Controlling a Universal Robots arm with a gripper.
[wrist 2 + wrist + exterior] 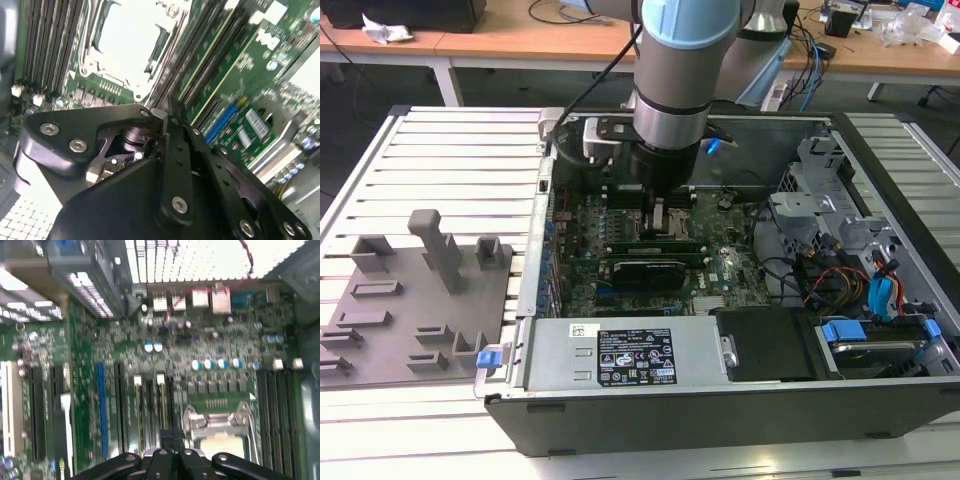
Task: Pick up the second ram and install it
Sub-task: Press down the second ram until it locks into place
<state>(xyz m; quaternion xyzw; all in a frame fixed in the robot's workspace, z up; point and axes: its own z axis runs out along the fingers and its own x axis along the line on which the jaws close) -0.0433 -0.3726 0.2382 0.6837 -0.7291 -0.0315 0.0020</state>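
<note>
My gripper [660,220] hangs low inside the open computer case, beside the CPU socket [655,205]. Just in front of it in the exterior view, two long green ram sticks [620,240] sit in the black memory slots; I cannot tell which of them is the second ram. In the second wrist view the gripper [165,117] has its fingers pressed together with nothing visible between them, and the CPU socket [125,35] lies beyond. In the first wrist view the gripper [172,447] hovers over slots with white end clips [160,380], next to the CPU socket [220,432].
A grey plastic tray [420,300] with rectangular pockets lies on the slatted table at the exterior view's left. Inside the case are the power supply [630,355], a black card [650,272], and drive bays with cables [860,290]. The case walls stand close around the arm.
</note>
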